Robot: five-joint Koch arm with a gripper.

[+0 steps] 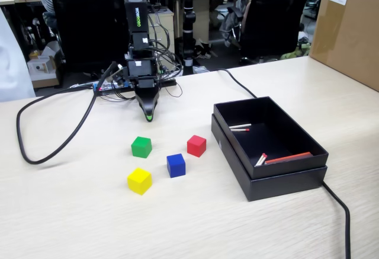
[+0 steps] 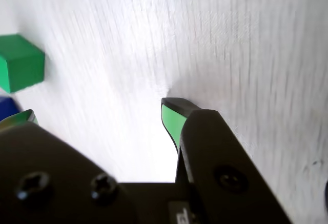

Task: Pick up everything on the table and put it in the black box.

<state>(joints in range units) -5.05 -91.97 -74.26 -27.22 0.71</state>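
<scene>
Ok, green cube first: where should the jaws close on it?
Grip the green cube across two opposite vertical faces, coming straight down from above. It sits flat on the table, apart from the red, blue and yellow cubes, so each side looks clear for a finger. The gripper is just behind it.

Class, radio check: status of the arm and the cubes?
Gripper open, empty, near table. Green cube nearest; yellow, blue, red outside black box. Nothing in the way.

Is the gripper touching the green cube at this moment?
Apart. In the fixed view, bare table shows between the gripper tip and the green cube; the wrist view has the cube off at the left edge.
</scene>
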